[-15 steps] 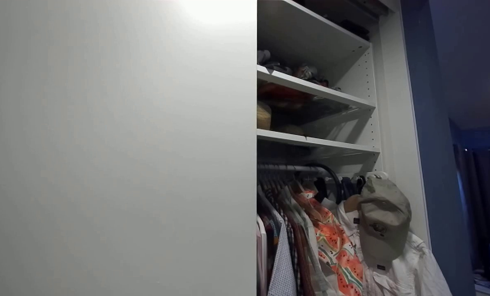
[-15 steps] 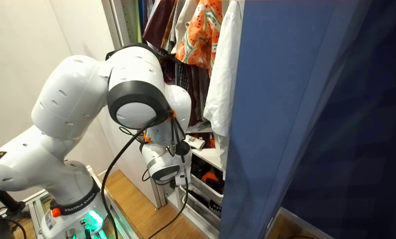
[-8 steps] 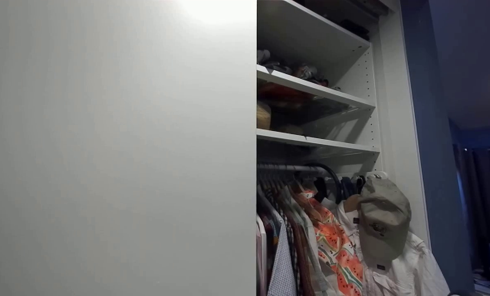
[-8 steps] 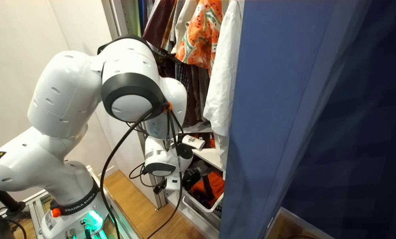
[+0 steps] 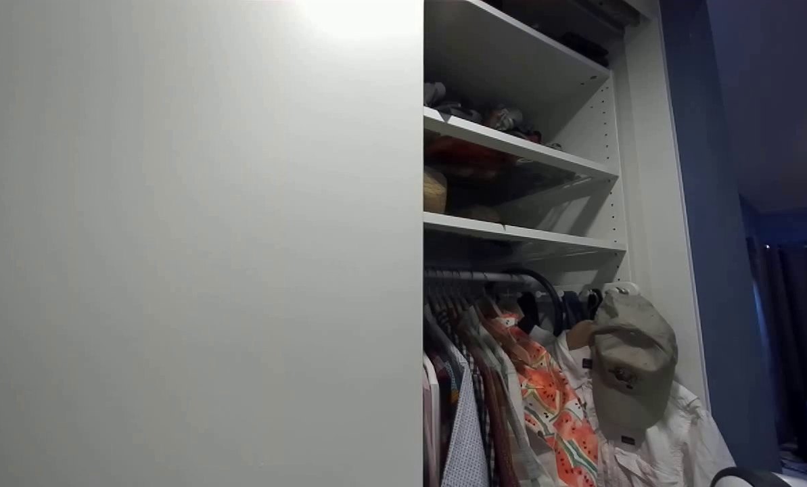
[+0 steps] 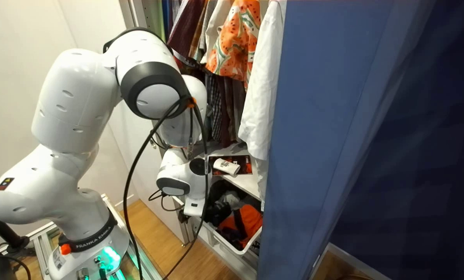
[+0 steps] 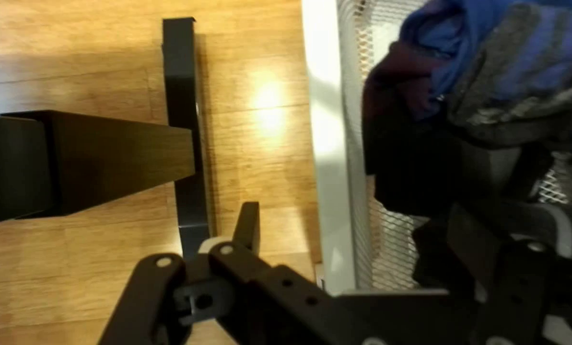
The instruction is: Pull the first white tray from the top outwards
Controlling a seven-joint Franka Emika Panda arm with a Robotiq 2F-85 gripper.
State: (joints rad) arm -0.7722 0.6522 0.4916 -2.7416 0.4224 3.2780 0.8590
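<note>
The top white tray, a mesh basket with a white rim, stands pulled out of the closet in an exterior view point(image 6: 242, 252), holding black, grey and orange clothes. In the wrist view its white rim point(image 7: 328, 134) runs up and down the middle, with blue, grey and black clothes to its right. My gripper point(image 7: 354, 213) is open, one finger over the floor outside the rim and the other over the clothes inside, so the rim lies between them. The fingers do not close on it. In an exterior view the fingers are hidden behind the wrist and hand point(image 6: 195, 202).
A shelf just above the tray holds a white tube point(image 6: 226, 166). Clothes point(image 6: 232, 42) hang above. A white sliding door point(image 5: 193, 243) and a blue wall point(image 6: 317, 116) flank the opening. A black cable point(image 6: 128, 182) loops from the arm. The floor point(image 7: 266, 158) is wood.
The top tray has slid outward from the closet, showing more of its clothes. The arm has drawn back and risen; part of it now shows at the bottom right of an exterior view.
</note>
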